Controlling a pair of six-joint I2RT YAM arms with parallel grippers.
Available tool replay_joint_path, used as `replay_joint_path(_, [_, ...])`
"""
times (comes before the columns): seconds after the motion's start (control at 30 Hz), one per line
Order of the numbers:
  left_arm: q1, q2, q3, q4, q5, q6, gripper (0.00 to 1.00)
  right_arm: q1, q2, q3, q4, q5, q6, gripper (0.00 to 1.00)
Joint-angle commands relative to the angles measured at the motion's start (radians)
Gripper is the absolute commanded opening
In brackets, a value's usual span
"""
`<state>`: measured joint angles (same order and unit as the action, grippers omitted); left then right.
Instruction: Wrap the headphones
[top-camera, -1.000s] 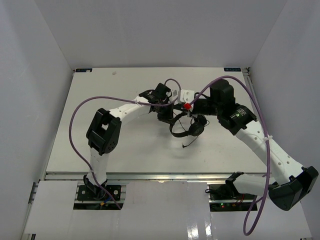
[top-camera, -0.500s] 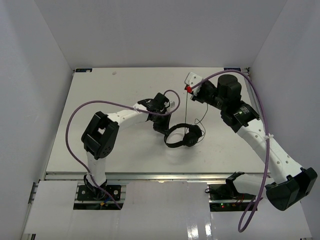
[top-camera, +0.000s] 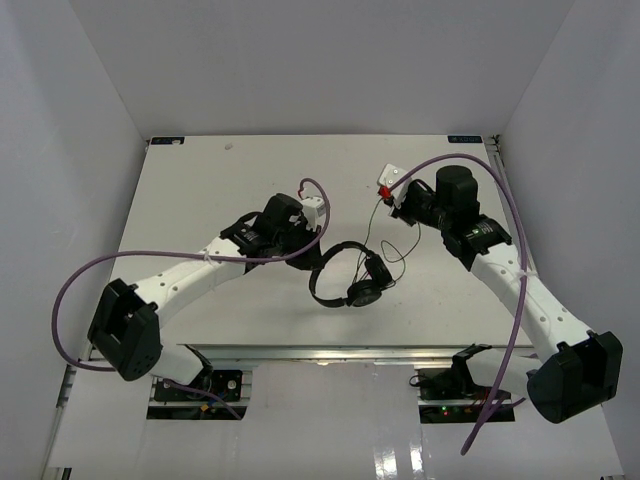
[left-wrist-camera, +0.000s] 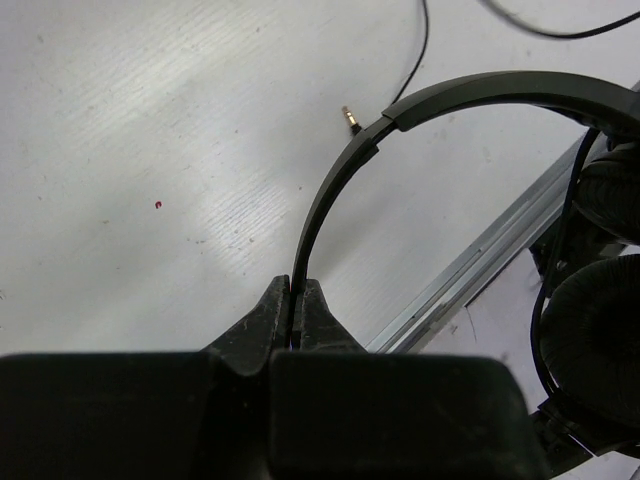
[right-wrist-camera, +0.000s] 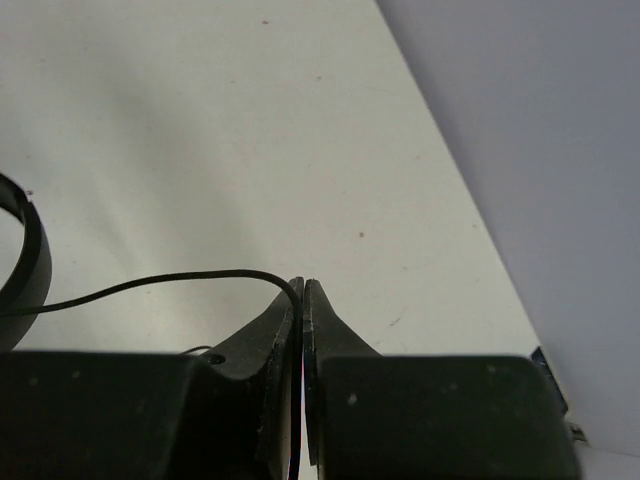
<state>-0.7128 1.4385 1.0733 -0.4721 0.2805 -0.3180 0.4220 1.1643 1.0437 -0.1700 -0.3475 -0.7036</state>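
The black headphones (top-camera: 345, 278) hang above the middle of the table, earcups (top-camera: 362, 292) lowest. My left gripper (top-camera: 318, 258) is shut on the thin headband (left-wrist-camera: 330, 190), which arches right to the two padded earcups (left-wrist-camera: 600, 340) in the left wrist view. The thin black cord (top-camera: 378, 228) runs up from the earcups to my right gripper (top-camera: 385, 192), which is shut on it at the back right. In the right wrist view the cord (right-wrist-camera: 160, 284) comes in from the left and passes between the closed fingertips (right-wrist-camera: 301, 290). The plug (left-wrist-camera: 351, 118) dangles above the table.
The white table (top-camera: 200, 220) ends at a metal rail (top-camera: 300, 348) along the near edge, which shows close under the earcups in the left wrist view (left-wrist-camera: 480, 262). Purple robot cables (top-camera: 110, 270) loop beside both arms. White walls stand on three sides.
My left arm has pulled back and toward the near edge, carrying the headphones with it. My right gripper moved to the back right with the cord and came lower; the cord now stretches between them.
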Motion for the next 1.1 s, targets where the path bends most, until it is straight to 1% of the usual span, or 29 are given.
replay_joint_path(0.0, [-0.009,-0.118,-0.028,0.069,0.048,0.015,0.0,-0.022,-0.018,-0.048,0.015,-0.145,0.056,0.08])
replay_joint_path(0.13, [-0.01,-0.194,-0.04,0.069,0.005,-0.003,0.0,-0.046,-0.028,-0.082,0.017,-0.2,0.096,0.08])
replay_joint_path(0.3, [-0.01,-0.248,-0.03,0.053,-0.059,-0.032,0.0,-0.065,-0.051,-0.134,0.022,-0.294,0.143,0.08])
replay_joint_path(0.4, [-0.01,-0.263,0.0,0.028,-0.1,-0.041,0.0,-0.077,-0.069,-0.16,0.032,-0.339,0.166,0.08])
replay_joint_path(0.57, [-0.01,-0.274,0.104,-0.036,-0.168,-0.05,0.0,-0.094,-0.078,-0.216,0.058,-0.488,0.227,0.08])
replay_joint_path(0.7, [-0.01,-0.255,0.205,-0.059,-0.173,-0.087,0.0,-0.094,-0.068,-0.26,0.161,-0.615,0.347,0.08])
replay_joint_path(0.77, [-0.009,-0.24,0.257,-0.076,-0.181,-0.119,0.0,-0.093,-0.05,-0.268,0.255,-0.652,0.418,0.08])
replay_joint_path(0.93, [-0.01,-0.197,0.381,-0.148,-0.252,-0.159,0.0,-0.094,-0.014,-0.29,0.393,-0.679,0.51,0.08])
replay_joint_path(1.07, [-0.01,-0.181,0.443,-0.167,-0.265,-0.183,0.0,-0.094,0.018,-0.321,0.529,-0.706,0.602,0.09])
